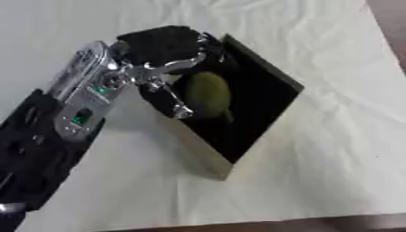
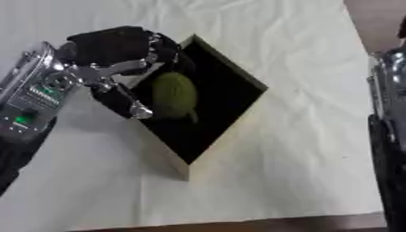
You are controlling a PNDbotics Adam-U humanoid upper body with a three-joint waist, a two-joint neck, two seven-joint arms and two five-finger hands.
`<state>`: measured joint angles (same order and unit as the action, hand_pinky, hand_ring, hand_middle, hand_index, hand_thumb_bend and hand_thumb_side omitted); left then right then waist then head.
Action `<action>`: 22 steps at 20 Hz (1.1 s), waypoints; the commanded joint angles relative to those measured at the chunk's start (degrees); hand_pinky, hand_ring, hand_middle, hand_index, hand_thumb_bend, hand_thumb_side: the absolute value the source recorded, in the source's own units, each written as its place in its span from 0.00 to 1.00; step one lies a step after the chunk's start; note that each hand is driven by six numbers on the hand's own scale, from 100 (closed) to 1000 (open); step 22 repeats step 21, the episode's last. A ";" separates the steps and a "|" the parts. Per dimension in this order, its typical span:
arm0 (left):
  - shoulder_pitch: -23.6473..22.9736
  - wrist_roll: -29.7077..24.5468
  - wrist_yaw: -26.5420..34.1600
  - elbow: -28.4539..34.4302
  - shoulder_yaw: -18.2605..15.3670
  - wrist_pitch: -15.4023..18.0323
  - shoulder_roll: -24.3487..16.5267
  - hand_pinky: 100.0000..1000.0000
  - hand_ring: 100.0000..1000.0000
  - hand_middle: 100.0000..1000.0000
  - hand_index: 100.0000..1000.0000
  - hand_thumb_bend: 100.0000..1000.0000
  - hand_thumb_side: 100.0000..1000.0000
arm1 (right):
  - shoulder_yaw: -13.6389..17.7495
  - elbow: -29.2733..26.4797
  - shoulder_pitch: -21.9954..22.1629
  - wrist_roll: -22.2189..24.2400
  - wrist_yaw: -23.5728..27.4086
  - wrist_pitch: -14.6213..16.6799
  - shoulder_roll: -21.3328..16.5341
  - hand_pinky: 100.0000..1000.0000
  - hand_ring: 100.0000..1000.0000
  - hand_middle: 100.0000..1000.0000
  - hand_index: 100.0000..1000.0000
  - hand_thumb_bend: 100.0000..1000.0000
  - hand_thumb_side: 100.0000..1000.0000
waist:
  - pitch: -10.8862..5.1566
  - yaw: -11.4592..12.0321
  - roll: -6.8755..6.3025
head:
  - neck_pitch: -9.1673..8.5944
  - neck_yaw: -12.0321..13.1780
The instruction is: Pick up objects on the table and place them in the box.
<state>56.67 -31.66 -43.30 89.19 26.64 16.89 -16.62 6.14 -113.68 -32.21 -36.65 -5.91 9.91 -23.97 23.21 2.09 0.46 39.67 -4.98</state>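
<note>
A square box (image 1: pixel 200 149) with tan walls and a black inside stands cornerwise on the white cloth. A green oval fruit (image 1: pixel 209 93) lies inside it, toward the upper left. My left hand (image 1: pixel 162 45) hangs over the box's upper left corner. One finger (image 1: pixel 181 63) reaches out above the fruit and the thumb (image 1: pixel 176 105) points down along its left side. The two are spread apart and the hand is open. Whether they touch the fruit I cannot tell. Of my right arm only the forearm (image 2: pixel 389 136) shows, at the right edge of the right eye view.
The white wrinkled cloth (image 1: pixel 341 149) covers the table around the box. Its front edge runs along the bottom, with brown table (image 1: pixel 317 224) below it. The brown surface also shows at the top right corner (image 1: pixel 393 27).
</note>
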 commanded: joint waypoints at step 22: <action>-11.28 16.04 8.33 20.68 -21.80 -11.84 -14.93 0.36 0.56 0.55 0.75 0.39 0.09 | 2.06 -0.92 0.54 -1.58 -1.81 0.99 -2.95 0.79 0.63 0.63 0.81 0.26 0.57 | -2.91 3.92 1.13 | -0.58 -2.92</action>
